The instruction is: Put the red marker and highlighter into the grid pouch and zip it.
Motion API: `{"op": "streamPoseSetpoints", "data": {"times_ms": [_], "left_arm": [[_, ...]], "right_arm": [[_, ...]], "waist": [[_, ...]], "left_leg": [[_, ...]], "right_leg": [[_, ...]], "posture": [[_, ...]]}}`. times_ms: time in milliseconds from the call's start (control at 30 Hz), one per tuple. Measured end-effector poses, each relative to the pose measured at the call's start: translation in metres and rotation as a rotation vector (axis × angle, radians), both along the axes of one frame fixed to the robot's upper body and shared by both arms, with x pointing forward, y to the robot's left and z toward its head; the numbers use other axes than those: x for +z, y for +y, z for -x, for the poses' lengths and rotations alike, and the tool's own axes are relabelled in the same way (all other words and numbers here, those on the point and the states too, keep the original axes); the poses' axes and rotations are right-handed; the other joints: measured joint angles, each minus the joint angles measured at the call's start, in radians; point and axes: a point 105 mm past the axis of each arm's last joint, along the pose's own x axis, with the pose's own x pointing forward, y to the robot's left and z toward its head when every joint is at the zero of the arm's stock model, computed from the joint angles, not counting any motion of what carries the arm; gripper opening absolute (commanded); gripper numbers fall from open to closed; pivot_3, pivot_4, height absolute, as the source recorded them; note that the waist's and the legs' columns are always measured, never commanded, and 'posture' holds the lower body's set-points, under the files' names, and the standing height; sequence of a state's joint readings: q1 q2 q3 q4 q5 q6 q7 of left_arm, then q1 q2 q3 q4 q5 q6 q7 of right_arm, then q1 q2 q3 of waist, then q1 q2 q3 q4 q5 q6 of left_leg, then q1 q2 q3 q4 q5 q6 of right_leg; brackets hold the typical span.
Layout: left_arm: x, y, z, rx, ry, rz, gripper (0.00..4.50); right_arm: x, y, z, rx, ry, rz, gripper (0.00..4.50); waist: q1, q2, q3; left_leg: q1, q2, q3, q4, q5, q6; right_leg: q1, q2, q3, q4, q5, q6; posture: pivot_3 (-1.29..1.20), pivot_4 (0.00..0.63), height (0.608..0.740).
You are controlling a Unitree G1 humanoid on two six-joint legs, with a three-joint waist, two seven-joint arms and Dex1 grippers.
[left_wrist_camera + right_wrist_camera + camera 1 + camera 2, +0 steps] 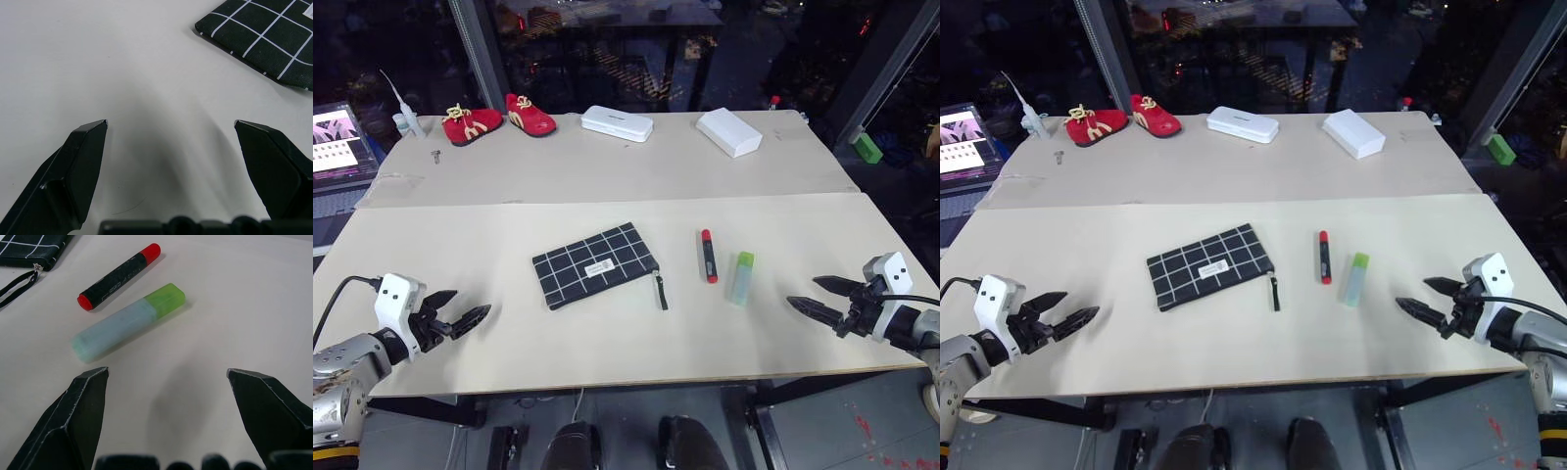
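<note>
The grid pouch point(594, 264) lies flat in the middle of the near table, its black pull strap point(661, 291) trailing off its right end. To its right lies the red marker point(708, 256), and beside that the pale green highlighter point(741, 277). My left gripper point(470, 307) hovers open near the table's front left, well left of the pouch, whose corner point(264, 39) shows in the left wrist view. My right gripper point(815, 297) is open at the front right, a short way right of the highlighter point(128, 322) and marker point(119, 276). Nothing is held.
On the far table stand two red toy shoes point(497, 120), a white case point(617, 123) and a white box point(728, 131). A screen point(339, 142) sits at the far left, and a small green block point(867, 147) lies off the table at the right. A seam point(607, 199) divides the two tables.
</note>
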State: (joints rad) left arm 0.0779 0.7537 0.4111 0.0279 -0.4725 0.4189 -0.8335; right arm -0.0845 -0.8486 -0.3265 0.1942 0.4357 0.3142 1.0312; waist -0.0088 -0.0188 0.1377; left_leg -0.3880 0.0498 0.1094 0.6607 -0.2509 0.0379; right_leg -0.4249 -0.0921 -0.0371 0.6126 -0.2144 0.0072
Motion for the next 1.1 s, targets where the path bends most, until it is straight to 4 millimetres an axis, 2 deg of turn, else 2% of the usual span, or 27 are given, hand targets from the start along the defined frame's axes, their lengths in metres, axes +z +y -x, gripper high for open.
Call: {"op": "streamPoseSetpoints", "data": {"times_ms": [133,167,333,567,733,867,1033,1100], "left_arm": [[0.002,-0.004,0.0,-0.05,-0.013,0.015,4.49],[0.004,-0.005,-0.001,-0.079,-0.032,0.017,4.5],[0.01,-0.007,-0.004,-0.215,-0.15,-0.146,4.5],[0.018,-0.014,-0.012,-0.343,-0.288,-0.351,4.5],[0.012,-0.014,-0.013,-0.416,-0.309,-0.435,4.5],[-0.001,-0.019,-0.009,-0.504,-0.294,-0.503,4.5],[-0.002,-0.035,-0.015,-0.623,-0.363,-0.592,4.5],[0.002,-0.042,-0.021,-0.654,-0.411,-0.624,4.5]], "right_arm": [[0.001,-0.001,-0.003,-0.006,-0.006,-0.008,4.29],[0.0,-0.001,-0.004,-0.009,-0.008,-0.013,4.06],[-0.009,0.003,-0.007,-0.013,-0.005,-0.02,2.56],[-0.002,0.009,-0.012,0.011,-0.035,-0.037,0.01],[0.005,0.018,-0.014,0.053,-0.044,-0.048,0.01],[0.022,0.043,-0.025,0.112,-0.078,-0.099,0.01],[0.065,0.123,-0.047,0.314,-0.187,-0.217,0.01],[0.067,0.156,-0.057,0.367,-0.213,-0.161,0.01]], "waist": [[0.0,0.0,0.0],[0.0,0.0,0.0],[0.0,0.0,0.0],[0.0,0.0,0.0],[-0.003,0.0,0.0],[-0.009,0.0,0.0],[-0.006,0.0,0.0],[-0.004,0.0,0.0]], "left_leg": [[0.0,0.0,0.0,0.0,0.0,0.0],[0.0,0.0,0.001,0.0,0.0,0.0],[0.0,0.0,0.001,0.0,0.0,0.0],[0.0,0.0,0.001,0.0,0.0,0.0],[0.0,0.0,0.001,0.0,0.0,0.0],[0.001,0.001,0.002,0.0,0.0,0.0],[0.001,0.001,0.001,0.0,0.0,0.0],[0.0,0.001,0.001,0.0,0.0,0.0]], "right_leg": [[0.0,0.0,0.0,0.0,0.0,0.0],[0.0,0.0,0.0,0.0,0.0,0.0],[0.0,0.0,0.0,0.0,0.0,-0.001],[0.0,0.0,0.0,0.0,0.0,-0.001],[0.0,0.0,0.0,0.0,0.0,-0.001],[0.0,0.0,0.0,0.001,0.0,-0.001],[-0.001,0.0,-0.001,0.003,0.001,-0.002],[-0.001,0.0,-0.002,0.003,0.001,-0.002]], "posture": [[0.0,0.15,0.74],[0.0,0.15,0.74],[0.0,0.15,0.74],[0.0,0.15,0.74],[0.0,0.15,0.74],[0.0,0.15,0.74],[0.0,0.15,0.74],[0.0,0.15,0.74]]}}
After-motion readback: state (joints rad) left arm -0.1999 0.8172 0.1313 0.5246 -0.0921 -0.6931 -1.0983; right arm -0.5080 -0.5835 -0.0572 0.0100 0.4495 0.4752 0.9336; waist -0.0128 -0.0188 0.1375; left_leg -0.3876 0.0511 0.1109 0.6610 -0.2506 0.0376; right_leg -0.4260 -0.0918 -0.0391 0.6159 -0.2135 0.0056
